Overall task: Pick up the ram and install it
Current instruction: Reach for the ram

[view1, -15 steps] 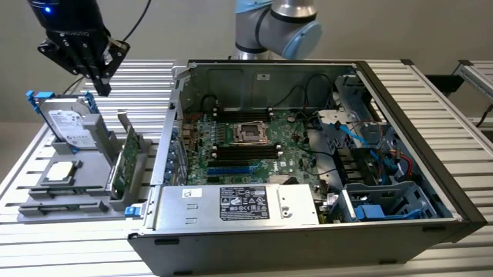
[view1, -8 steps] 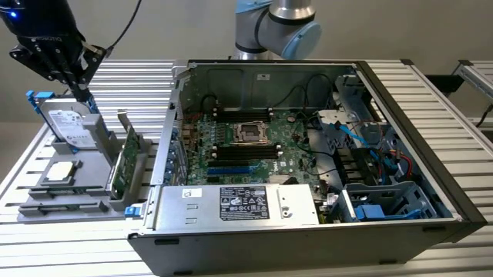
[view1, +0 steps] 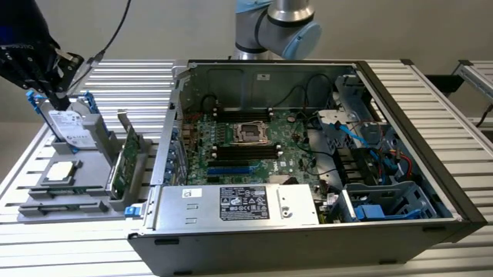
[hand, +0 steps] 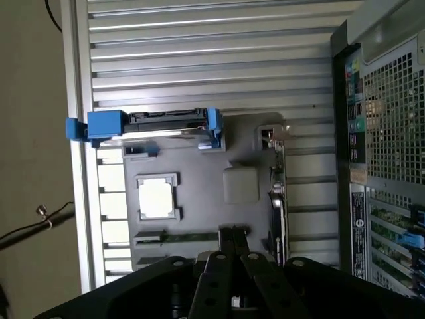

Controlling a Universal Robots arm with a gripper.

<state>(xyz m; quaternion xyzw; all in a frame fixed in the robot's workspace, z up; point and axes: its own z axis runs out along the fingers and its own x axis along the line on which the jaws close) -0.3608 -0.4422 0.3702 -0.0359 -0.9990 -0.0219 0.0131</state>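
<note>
The ram (hand: pixel 189 236) is a thin dark green stick standing on edge in a slot of the grey fixture (hand: pixel 199 166), beside the CPU (hand: pixel 158 198). My black gripper (hand: pixel 232 234) hangs above the fixture with its fingers pressed together and nothing between them; in the wrist view its tips line up with one end of the ram. In the exterior view the gripper (view1: pixel 58 99) is high at the exterior view's left, over the fixture (view1: pixel 46 202). The open computer case (view1: pixel 308 231) shows the green motherboard (view1: pixel 289 144) with black memory slots (view1: pixel 246 152).
A silver hard drive in a blue frame (view1: pixel 69 124) stands at the fixture's far end. A green expansion card (view1: pixel 127 161) stands upright in the fixture, along its side nearest the case. A power supply (view1: pixel 242 203) lies along the case's front. The table is slatted metal (view1: pixel 69 254).
</note>
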